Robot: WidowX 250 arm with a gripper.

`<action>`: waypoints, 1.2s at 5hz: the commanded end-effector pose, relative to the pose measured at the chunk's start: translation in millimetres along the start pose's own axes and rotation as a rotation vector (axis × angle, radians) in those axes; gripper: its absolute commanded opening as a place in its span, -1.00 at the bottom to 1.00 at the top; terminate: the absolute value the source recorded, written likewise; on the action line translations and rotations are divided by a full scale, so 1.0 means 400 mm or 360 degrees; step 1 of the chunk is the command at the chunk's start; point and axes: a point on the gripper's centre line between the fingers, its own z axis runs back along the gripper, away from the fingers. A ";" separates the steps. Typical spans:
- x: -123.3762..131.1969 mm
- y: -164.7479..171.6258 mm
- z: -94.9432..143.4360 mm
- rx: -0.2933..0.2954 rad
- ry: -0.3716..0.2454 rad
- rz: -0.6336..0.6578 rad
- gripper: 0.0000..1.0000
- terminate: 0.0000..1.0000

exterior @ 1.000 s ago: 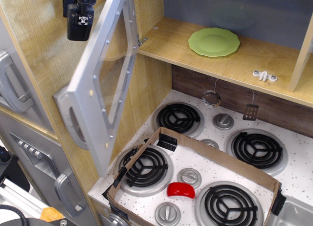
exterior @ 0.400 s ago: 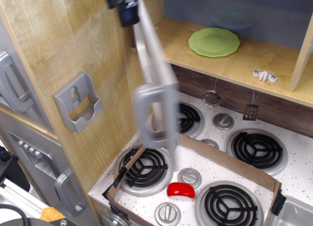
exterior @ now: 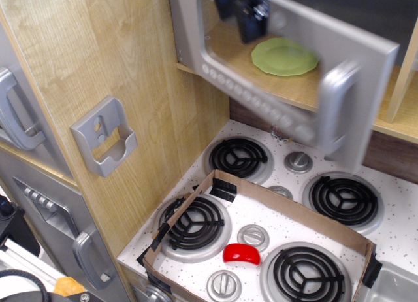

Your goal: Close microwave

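Note:
The microwave sits above the stove, with a wood interior and a green plate point(exterior: 285, 56) on its shelf. Its silver-grey door point(exterior: 287, 122) has swung most of the way across the opening and is blurred by motion. The vertical grey handle point(exterior: 335, 106) is at its right end, and a row of round white buttons point(exterior: 251, 100) runs along its lower edge. My black gripper point(exterior: 247, 11) is against the upper front of the door. Whether its jaws are open or shut does not show.
A toy stove with black coil burners point(exterior: 238, 155) and knobs lies below. A cardboard tray point(exterior: 261, 197) rests on it, with a red object point(exterior: 241, 253) inside. A grey wall-mounted holder point(exterior: 104, 137) is on the wood side panel. Grey doors with curved handles point(exterior: 16, 119) stand at the left.
The door has swung from wide open at the left across to the right, nearly over the microwave opening. My gripper has moved right along with it.

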 end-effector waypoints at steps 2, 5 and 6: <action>0.104 0.017 0.035 0.0100 -0.0219 -0.0088 1.00 -1.00; 0.133 0.016 0.072 0.0246 -0.0380 -0.0103 1.00 -1.00; 0.133 0.002 0.079 0.0228 -0.0332 -0.0030 1.00 -1.00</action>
